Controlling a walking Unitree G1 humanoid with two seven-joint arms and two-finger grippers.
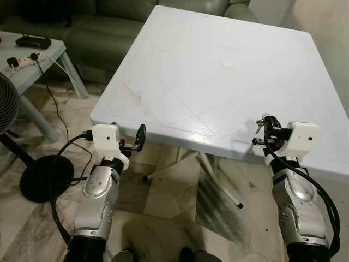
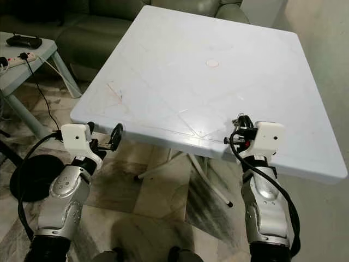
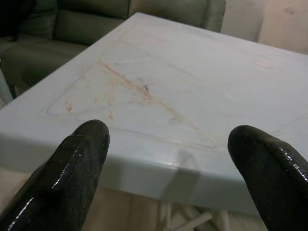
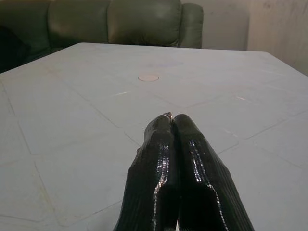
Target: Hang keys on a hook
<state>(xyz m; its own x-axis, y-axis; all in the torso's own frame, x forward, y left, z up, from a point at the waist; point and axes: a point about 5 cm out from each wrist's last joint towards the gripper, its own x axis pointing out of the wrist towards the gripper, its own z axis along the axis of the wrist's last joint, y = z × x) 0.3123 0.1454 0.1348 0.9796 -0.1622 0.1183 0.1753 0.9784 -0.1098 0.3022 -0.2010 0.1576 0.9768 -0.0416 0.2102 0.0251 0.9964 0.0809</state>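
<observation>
1. The right gripper (image 1: 263, 132) has its two black fingers pressed together on the keys (image 1: 262, 124) — a bit of ring and metal pokes out at the fingertips, seen in the right wrist view too (image 4: 168, 115).
2. It hangs at the near edge of the white table (image 1: 218, 82), just above the rim.
3. The left gripper (image 1: 137, 139) is spread wide and holds nothing, level with the table's near left corner.
4. Farther out: a green sofa (image 1: 109, 33) behind the table, a side table (image 1: 32, 68) with a power strip (image 1: 24, 60), a fan (image 1: 8, 103) on the floor.
5. By my reading the step in hand is the carry — keys are held, and I can make out no hook here.
6. The next move likely calls for turning or walking to find the hook while keeping the pinch firm.
</observation>
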